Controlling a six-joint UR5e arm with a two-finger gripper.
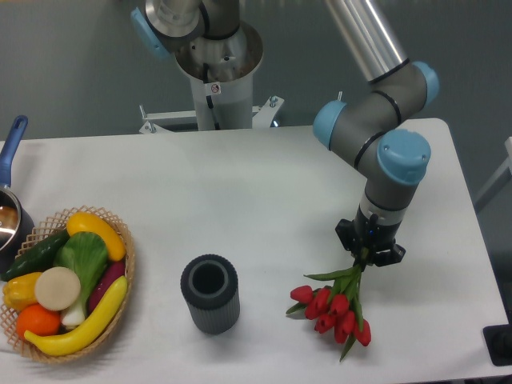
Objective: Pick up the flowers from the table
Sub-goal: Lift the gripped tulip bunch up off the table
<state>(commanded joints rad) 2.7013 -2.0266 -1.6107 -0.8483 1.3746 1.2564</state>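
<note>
I have the gripper (369, 254) pinching the flowers (336, 306) at the stem end, so the heavy red heads hang toward the surface (240, 200), right of the dark cup (210, 293); lift looks underway, contact uncertain

Silver tube arm (364, 36), grey joints, blue caps, black tool (370, 254)

You see the hand (369, 252) clamped on the flowers' (336, 306) stems; the red heads hang toward the surface (264, 200); a dark cylinder (210, 294) stands nearby.
</note>
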